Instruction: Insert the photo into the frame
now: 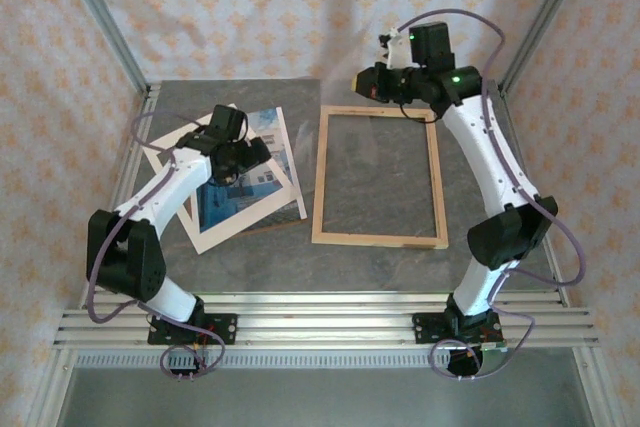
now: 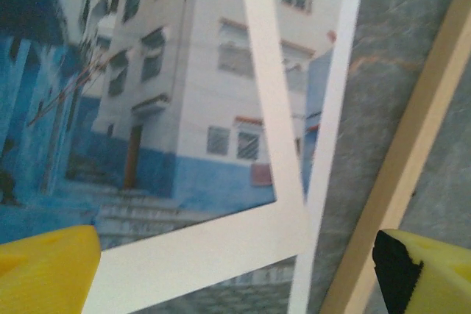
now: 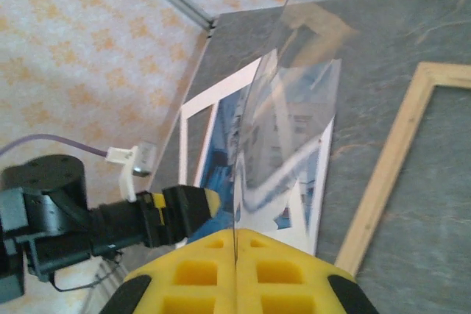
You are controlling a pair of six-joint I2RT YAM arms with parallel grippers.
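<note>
Arms bent: left tool [image 2: 235, 270] hangs spread wide above flat photo [image 2: 184, 108] and cream mat [image 2: 221, 244]; right tool [image 3: 235, 251] clenches a clear thin pane [image 3: 309, 71] by the pale wooden frame [image 1: 380, 240].

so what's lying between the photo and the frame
Nothing: just a bare strip of grey table separates the photo from the frame, clearest in the left wrist view.

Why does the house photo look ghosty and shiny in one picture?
Right wrist view: the clear pane stands in front of the photo, laying pale reflections over it. Left wrist view: the photo is close and a little soft. Top view: evenly lit.
</note>
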